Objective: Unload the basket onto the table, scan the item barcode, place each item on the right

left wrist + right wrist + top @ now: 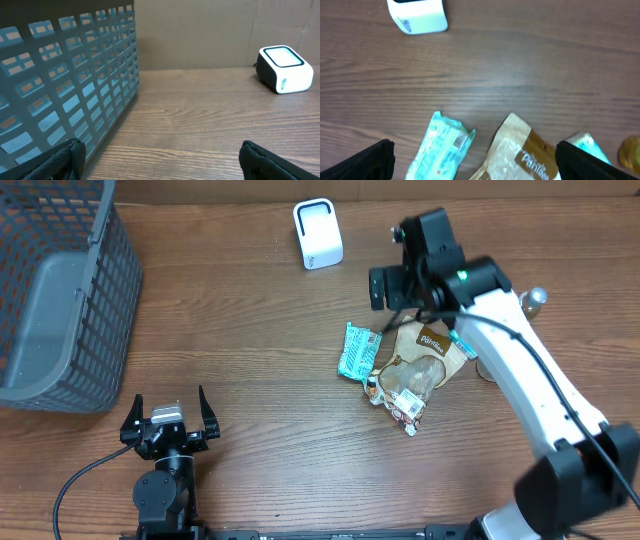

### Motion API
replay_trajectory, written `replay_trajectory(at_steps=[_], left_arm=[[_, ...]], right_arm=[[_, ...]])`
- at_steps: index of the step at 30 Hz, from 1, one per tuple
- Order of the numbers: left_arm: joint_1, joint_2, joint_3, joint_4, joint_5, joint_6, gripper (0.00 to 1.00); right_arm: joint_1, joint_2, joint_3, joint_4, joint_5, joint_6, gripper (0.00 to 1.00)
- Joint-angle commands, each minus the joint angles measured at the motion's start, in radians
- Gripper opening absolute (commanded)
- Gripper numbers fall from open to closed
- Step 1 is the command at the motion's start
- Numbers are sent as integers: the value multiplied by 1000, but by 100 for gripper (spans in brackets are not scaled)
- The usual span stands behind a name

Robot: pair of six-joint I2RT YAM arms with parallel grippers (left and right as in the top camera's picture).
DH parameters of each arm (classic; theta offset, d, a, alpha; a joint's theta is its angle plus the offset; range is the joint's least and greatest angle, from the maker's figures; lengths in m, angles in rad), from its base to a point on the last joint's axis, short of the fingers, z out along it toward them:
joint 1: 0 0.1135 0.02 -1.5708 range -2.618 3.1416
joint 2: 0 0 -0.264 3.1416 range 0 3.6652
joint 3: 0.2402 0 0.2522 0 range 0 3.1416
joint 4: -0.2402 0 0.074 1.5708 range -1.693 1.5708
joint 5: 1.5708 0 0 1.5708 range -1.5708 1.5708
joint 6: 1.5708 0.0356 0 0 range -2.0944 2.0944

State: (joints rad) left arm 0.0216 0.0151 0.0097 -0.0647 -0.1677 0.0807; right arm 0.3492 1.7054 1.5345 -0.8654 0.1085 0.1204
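- Right now the right pincer (385,287) hangs over the far edge of the snack pile, jaws spread wide, nothing in them.
- Left pincer (168,414) sits parked at the near left, also fully open and empty, well apart from the pile.
- Items lie clustered right of centre on the surface (250,360): a teal packet (357,350) on the left, a brown paper bag (430,355) beside it, a small printed pouch (405,405) at the near end; they look to be touching or overlapping.
- White scanner (318,233) stands at the far middle, apart from the pile; grey basket (60,300) far left.
- Which item gets scanned is unclear; no barcode readable from the overhead view. Wrist view shows a label patch on the teal packet, too small to read.
- Likely risks:
  - the jaws dropping between packet and bag could pinch both, since they lie so close.
  - flat, crinkly wrappers may slip out of a shallow grip.
  - the barcode could end up facing away from the scanner window if the item is lifted without checking orientation.
  - a bottle-like object (536,298) beside the right arm could get knocked by a swing.
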Motion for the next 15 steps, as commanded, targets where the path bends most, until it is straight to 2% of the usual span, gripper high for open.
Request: replay_trajectory(at_steps=[1,7,15], left_arm=[[6,-11,-4,1,7,-14,100],[6,-11,-4,1,8,-13,100],[6,-11,-4,1,7,-14,100]], right_arm=[[-8,-123,-204,94,7,-44,100],[-25,-359,-629,399,7,-43,100],[-49,-614,-870,395,33,-49,100]])
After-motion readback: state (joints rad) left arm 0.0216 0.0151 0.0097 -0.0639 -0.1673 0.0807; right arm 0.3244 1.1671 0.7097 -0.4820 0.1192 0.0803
